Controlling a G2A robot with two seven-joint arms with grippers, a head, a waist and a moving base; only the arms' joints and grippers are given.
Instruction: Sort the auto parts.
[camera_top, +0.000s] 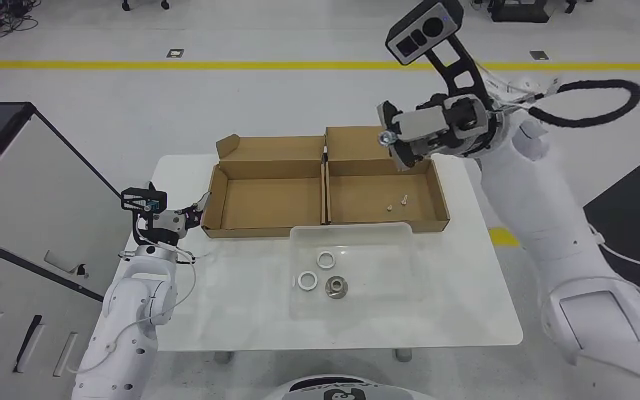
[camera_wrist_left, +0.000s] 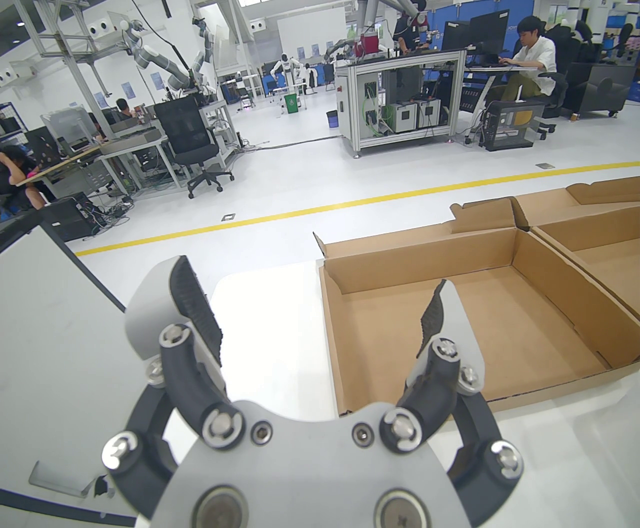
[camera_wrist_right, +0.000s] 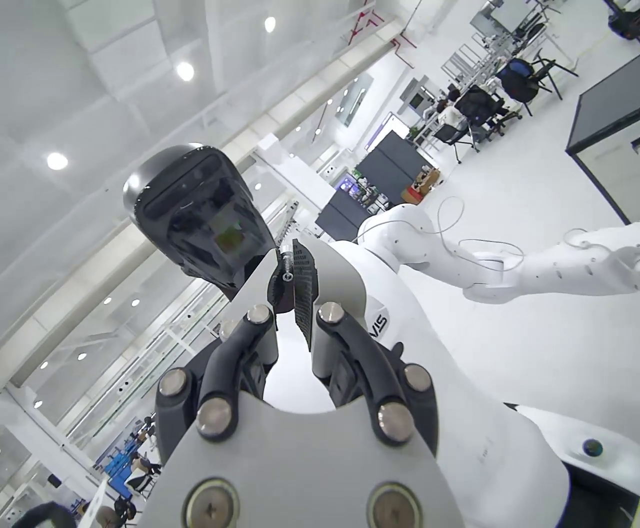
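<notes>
My right gripper (camera_top: 388, 140) is held high over the back edge of the right cardboard box (camera_top: 437, 195). It is tilted upward and shut on a small metal threaded part (camera_wrist_right: 286, 262). Two small pale pins (camera_top: 396, 202) lie in that box. The left cardboard box (camera_top: 214, 190) has a bare floor (camera_wrist_left: 450, 325). A clear tray (camera_top: 400, 232) in front of the boxes holds two white rings (camera_top: 326, 259) and a metal bearing-like part (camera_top: 335, 288). My left gripper (camera_wrist_left: 315, 300) hovers open at the table's left edge, just outside the left box, with nothing between its fingers.
The boxes stand side by side at the back of the white table (camera_top: 470, 300), flaps up along their far side. A grey cabinet panel (camera_top: 50, 180) stands to the left of the table. Bare tabletop lies on either side of the tray.
</notes>
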